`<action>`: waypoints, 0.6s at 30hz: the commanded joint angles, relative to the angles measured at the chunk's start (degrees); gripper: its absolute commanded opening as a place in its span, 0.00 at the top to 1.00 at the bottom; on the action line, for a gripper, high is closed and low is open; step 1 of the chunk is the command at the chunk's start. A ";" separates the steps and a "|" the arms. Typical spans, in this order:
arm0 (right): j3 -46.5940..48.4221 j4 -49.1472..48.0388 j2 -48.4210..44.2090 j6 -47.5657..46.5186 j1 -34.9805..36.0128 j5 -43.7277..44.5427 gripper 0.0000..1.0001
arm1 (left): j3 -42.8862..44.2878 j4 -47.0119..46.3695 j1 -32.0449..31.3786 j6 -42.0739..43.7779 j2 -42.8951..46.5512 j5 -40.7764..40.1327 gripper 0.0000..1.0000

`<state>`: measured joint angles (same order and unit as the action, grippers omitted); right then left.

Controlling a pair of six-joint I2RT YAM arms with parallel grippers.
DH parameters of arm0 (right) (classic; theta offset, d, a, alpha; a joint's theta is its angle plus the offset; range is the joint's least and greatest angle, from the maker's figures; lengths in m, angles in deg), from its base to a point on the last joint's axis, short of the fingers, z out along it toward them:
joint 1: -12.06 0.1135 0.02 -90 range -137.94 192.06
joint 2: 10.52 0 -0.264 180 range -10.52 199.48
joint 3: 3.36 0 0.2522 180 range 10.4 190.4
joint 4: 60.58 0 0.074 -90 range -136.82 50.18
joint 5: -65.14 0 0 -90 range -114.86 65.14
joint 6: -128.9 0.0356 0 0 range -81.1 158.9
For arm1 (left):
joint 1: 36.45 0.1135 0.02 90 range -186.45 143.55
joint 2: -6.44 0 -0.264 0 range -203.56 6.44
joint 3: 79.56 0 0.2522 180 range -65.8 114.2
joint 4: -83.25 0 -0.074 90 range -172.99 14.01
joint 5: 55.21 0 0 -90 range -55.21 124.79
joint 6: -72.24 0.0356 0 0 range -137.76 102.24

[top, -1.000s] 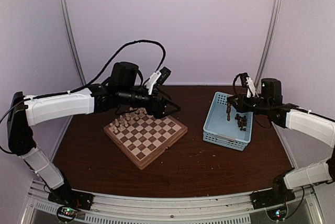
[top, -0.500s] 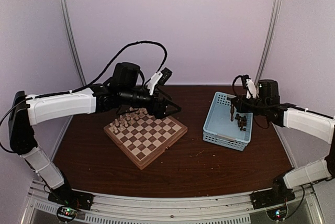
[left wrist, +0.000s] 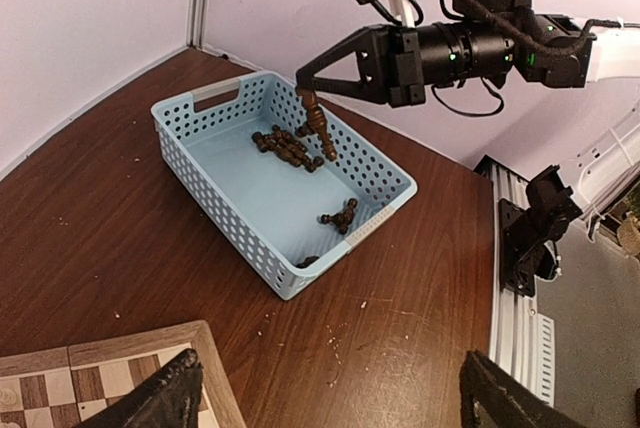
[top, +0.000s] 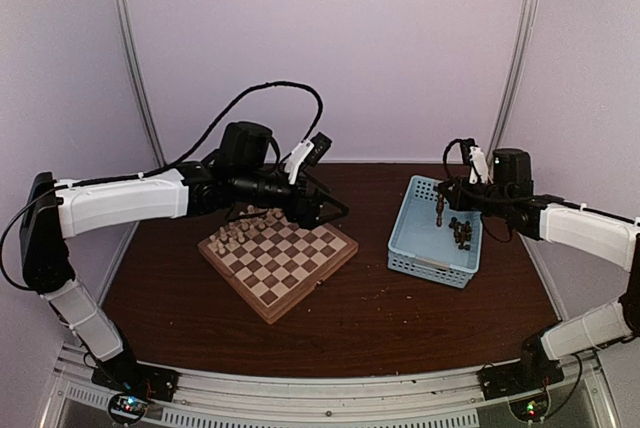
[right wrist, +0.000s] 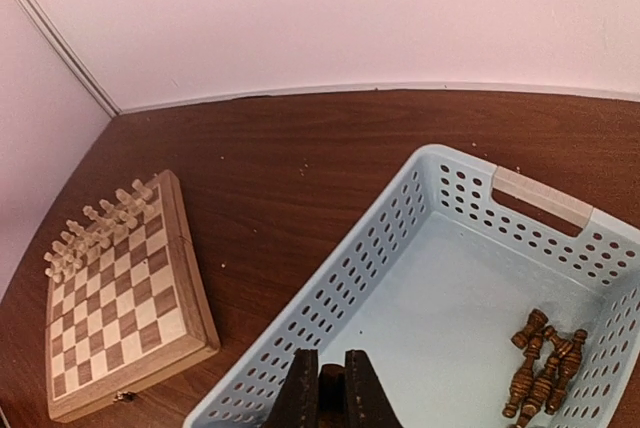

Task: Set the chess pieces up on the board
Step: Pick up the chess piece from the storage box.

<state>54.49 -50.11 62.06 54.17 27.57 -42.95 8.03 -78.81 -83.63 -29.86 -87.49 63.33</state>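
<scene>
- Since a second ago the right gripper [top: 440, 204] has edged a little sideways over the light blue basket [top: 430, 248]; the left gripper [top: 325, 210] has barely shifted.
- Right gripper: clenched on one dark chess piece [left wrist: 318, 124], taken by its upper end and held above the basket's interior, clear of the floor.
- Long axis of the held piece: near vertical with a slight lean, free end pointing down into the basket. Which end is the base cannot be told.
- Left gripper [left wrist: 330, 368]: fingers spread wide with nothing between them, hovering well to the left of the basket over the chessboard [top: 280, 263].
- Loose dark pieces [left wrist: 285, 146] lie on their sides in a cluster by the basket's right wall; a few more lie near its front corner.
- Cream pieces [right wrist: 95, 228] stand upright in two rows along the board edge farthest from the basket; the squares nearer the basket are bare.
- Handling judgement: a small turned wooden piece is light, rigid and smooth, so it can pivot or slip in a pinch at one end. A hold across the narrow stem, perpendicular to the long axis, looks most secure.
- Setting down calls for the base flat on its square; a leaning release risks toppling.
</scene>
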 commanded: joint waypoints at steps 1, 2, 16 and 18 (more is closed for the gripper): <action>2.31 -2.83 0.69 4.49 -0.04 -6.76 1.00 | 1.72 -3.75 -1.16 -2.36 -2.43 0.18 0.11; 2.20 -4.32 0.65 5.57 -0.04 -9.43 1.00 | 2.58 -3.79 -1.51 -2.60 -3.27 0.06 0.11; 2.82 -15.35 -1.26 11.73 0.05 -32.31 1.00 | 16.63 -3.76 -4.63 -2.06 -16.50 3.14 0.14; 2.04 -18.15 -1.91 13.44 0.05 -34.11 1.00 | 17.89 -3.78 -4.71 -2.93 -17.89 4.55 0.19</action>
<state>56.62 -60.98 62.34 64.07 27.57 -70.64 22.47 -80.01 -88.30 -31.45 -103.12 64.86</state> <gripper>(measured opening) 0.077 0.841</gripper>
